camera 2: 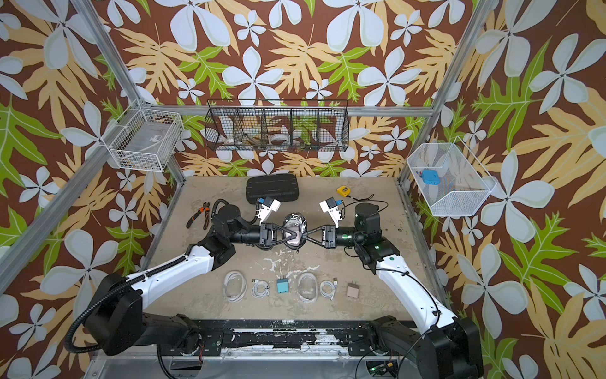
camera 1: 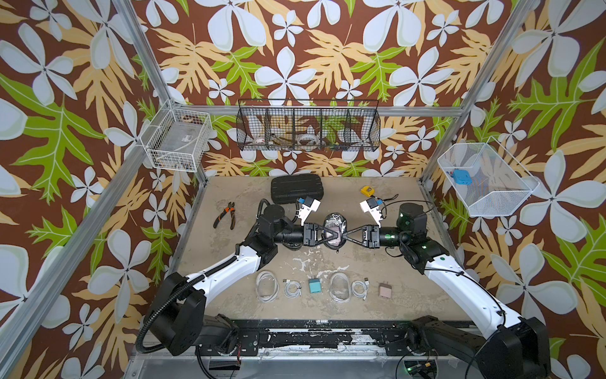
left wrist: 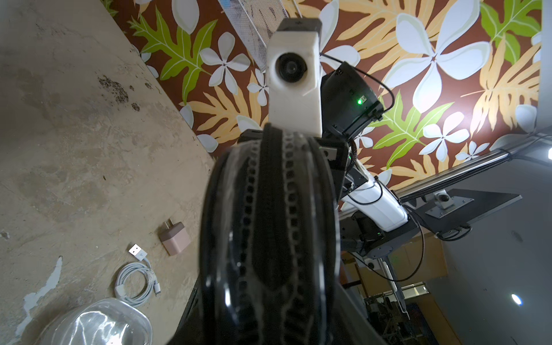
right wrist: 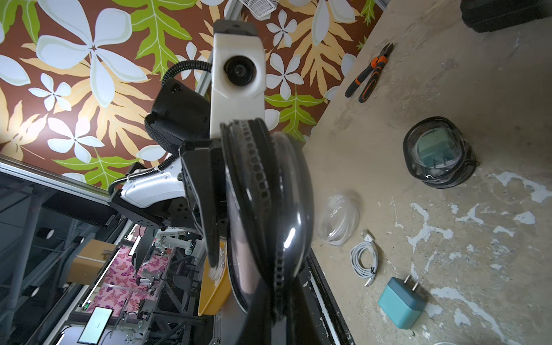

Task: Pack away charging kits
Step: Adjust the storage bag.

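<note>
A black-rimmed oval case (camera 1: 333, 223) hangs over the table's middle, between both arms. My right gripper (camera 1: 345, 238) is shut on its zippered rim (right wrist: 268, 194). My left gripper (camera 1: 335, 237) has the case (left wrist: 268, 224) between its fingers, and the right wrist view shows a thin gap beside one finger (right wrist: 212, 227). A second black-rimmed case (right wrist: 439, 152) with a teal plug inside lies on the table. Along the front lie a clear case (camera 1: 267, 285), a white cable (camera 1: 292, 288), a teal plug (camera 1: 314, 286), another clear case (camera 1: 339, 287), a cable (camera 1: 360, 290) and a pink plug (camera 1: 384, 290).
A large black ribbed case (camera 1: 296, 190), pliers (camera 1: 226, 215) and a yellow tape measure (camera 1: 366, 190) lie at the back of the table. On the walls hang a black wire basket (camera 1: 308, 131), a white one (camera 1: 175, 141), and another (camera 1: 488, 197) holding a blue block (camera 1: 460, 177).
</note>
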Tool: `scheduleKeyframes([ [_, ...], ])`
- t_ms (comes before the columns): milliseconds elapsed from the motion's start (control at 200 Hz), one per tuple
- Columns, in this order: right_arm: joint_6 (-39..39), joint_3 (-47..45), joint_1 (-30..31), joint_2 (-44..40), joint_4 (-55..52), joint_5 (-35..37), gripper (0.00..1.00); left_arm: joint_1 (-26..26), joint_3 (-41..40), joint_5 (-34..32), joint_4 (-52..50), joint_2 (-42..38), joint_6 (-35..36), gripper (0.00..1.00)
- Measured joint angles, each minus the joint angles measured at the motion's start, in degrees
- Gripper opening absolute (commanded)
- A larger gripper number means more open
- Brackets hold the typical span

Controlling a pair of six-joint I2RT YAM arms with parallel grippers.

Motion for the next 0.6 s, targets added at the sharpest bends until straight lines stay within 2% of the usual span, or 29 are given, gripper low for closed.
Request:
scheduleKeyframes([
  [130,1.5,0.3,0.8,-0.8,0.6,1.8,0.00,0.0,-0.5,-1.7,5.0,0.5,-4.3,0.45],
  [235,2.9,-0.1,1.8,-1.3,1.3,3.7,0.00,0.0,-1.8,-2.6,8.7,1.3,-7.9,0.31],
  [380,4.5,-0.4,2.0,-2.5,1.6,5.5,0.00,-0.1,-2.3,-4.1,9.9,1.3,-10.4,0.22],
  [425,4.9,-0.2,2.0,-2.9,1.2,5.6,0.07,-0.1,-2.3,-4.2,10.2,1.3,-10.8,0.19],
  [505,4.1,1.6,2.1,-3.8,-2.2,7.1,0.27,-0.2,-2.7,-4.9,10.8,0.9,-11.9,0.13],
  [601,-0.4,5.3,1.9,-6.6,-7.8,10.5,0.36,0.8,-3.3,-6.3,10.2,-0.3,-13.5,0.10],
])
